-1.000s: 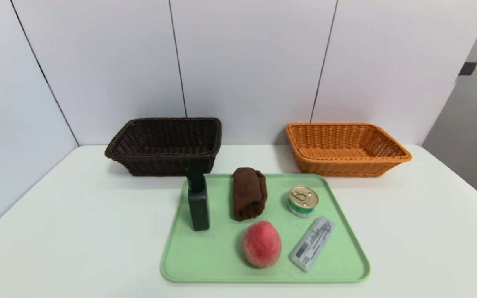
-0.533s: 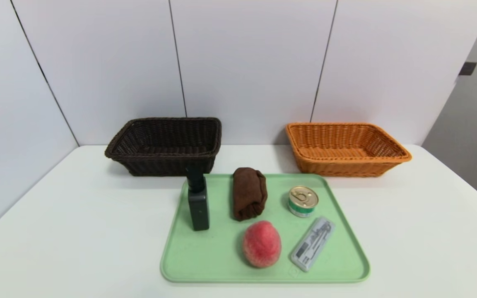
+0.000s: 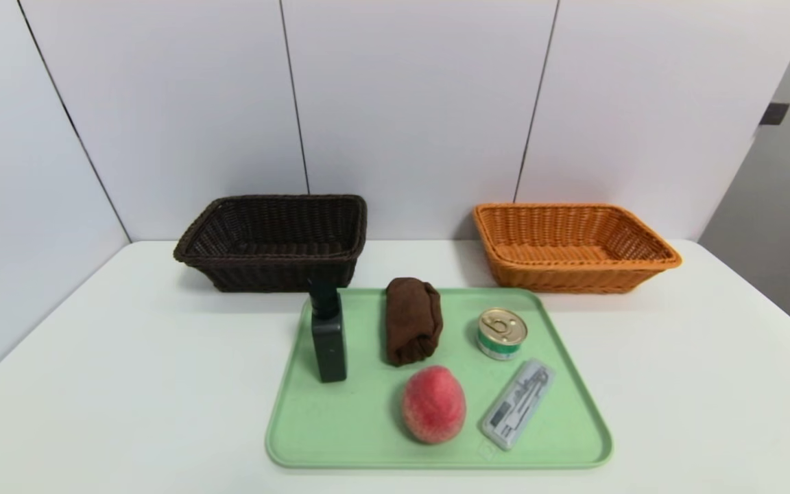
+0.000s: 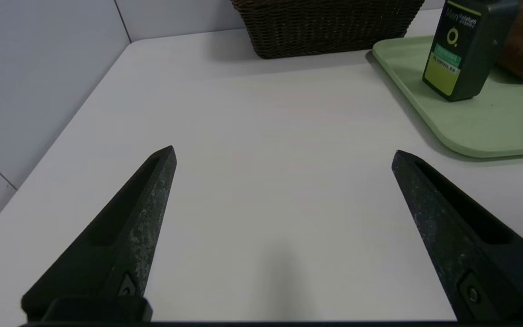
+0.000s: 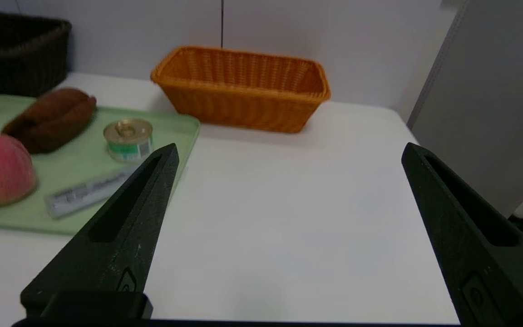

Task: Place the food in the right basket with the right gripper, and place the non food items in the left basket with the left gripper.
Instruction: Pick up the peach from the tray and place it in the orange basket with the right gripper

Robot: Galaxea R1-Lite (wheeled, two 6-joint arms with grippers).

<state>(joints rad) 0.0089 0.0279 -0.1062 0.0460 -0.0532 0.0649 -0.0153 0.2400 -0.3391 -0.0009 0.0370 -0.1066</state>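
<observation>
Awaiting sort: peach (image 3: 433, 404), can (image 3: 502, 333) on tray (image 3: 340, 446); left gripper (image 4: 282, 156), right gripper (image 5: 288, 152) jaws wide, empty, ready for pickup.

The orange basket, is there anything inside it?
No, the orange basket looks empty: only its woven bottom shows. Its near wall hides a strip of the floor just behind it, in both views.

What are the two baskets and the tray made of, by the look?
Dark brown basket and orange basket: woven wicker or plastic rattan, shown by the ribbed weave; which one is unclear. Green tray: likely moulded plastic, matte, with rounded corners and a raised lip.
</observation>
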